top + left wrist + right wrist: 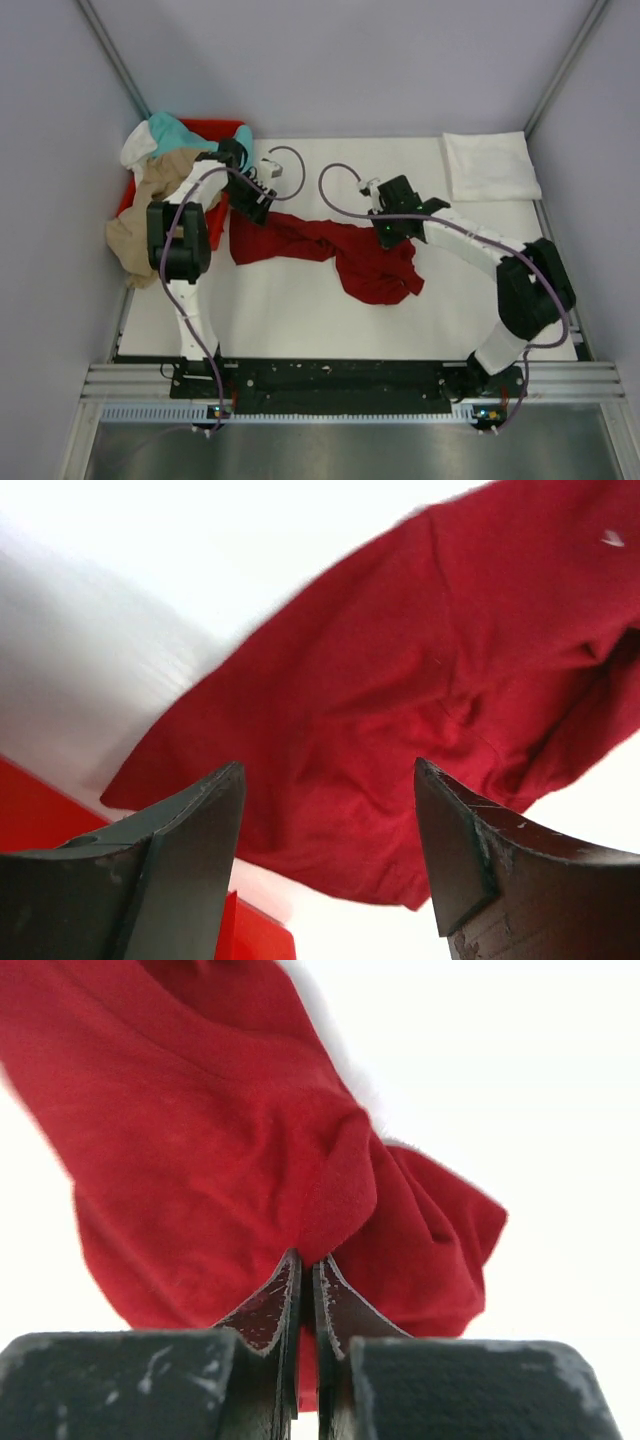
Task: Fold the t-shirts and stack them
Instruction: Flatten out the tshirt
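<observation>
A dark red t-shirt (330, 250) lies crumpled across the middle of the white table. My right gripper (392, 236) is shut on a fold of it (240, 1150), which bunches between the closed fingers. My left gripper (250, 212) is open above the shirt's left end (400, 710), holding nothing. A tan t-shirt (150, 210), a teal one (175, 130) and a white one (138, 148) are piled in and over the red bin (215, 128) at the far left. A folded white t-shirt (490, 165) lies at the far right.
The red bin's edge (255, 935) shows just below my left fingers. Grey walls enclose the table on three sides. A metal rail runs along the near edge by the arm bases.
</observation>
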{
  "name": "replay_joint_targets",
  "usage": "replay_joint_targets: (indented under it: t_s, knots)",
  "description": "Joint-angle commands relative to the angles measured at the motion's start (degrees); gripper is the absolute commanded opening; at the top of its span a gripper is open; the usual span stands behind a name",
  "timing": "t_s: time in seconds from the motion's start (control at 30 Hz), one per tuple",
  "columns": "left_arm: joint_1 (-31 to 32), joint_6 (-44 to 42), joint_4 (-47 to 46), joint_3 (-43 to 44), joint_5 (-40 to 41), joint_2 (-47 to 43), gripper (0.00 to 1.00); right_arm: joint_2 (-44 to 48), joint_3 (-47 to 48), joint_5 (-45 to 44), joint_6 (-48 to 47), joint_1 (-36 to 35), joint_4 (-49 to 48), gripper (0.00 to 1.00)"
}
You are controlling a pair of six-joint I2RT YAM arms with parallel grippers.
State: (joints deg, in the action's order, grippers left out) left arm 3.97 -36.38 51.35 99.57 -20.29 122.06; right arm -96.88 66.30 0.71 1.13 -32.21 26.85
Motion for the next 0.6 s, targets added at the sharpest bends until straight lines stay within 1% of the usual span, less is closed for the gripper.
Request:
replay_joint_targets:
  t_s: [0.0,0.17,0.27,0.4,0.47,0.57]
  knots:
    - [-0.28,-3.08,1.12,-1.22,-5.01,-9.99,0.73,15.82,7.52,4.02,-4.46,0.3,1.71,0.0]
    - [-0.01,-4.66,0.24,-4.9,-8.0,-14.3,0.74,26.29,12.7,14.74,-5.87,0.56,2.41,0.0]
    - [0.69,-6.24,0.68,-7.01,-8.97,-16.06,0.74,31.03,13.33,21.24,-7.1,1.53,2.85,0.0]
    - [2.09,-7.91,1.12,-9.39,-11.52,-18.43,0.75,37.1,9.21,35.72,-8.68,6.44,3.73,0.0]
    - [3.41,-9.14,1.29,-11.05,-12.48,-19.75,0.75,40.0,6.57,40.57,-8.77,9.43,4.26,0.0]
    - [7.18,-11.25,0.51,-14.39,-12.14,-20.9,0.75,43.7,1.92,46.55,-8.07,15.4,4.35,0.0]
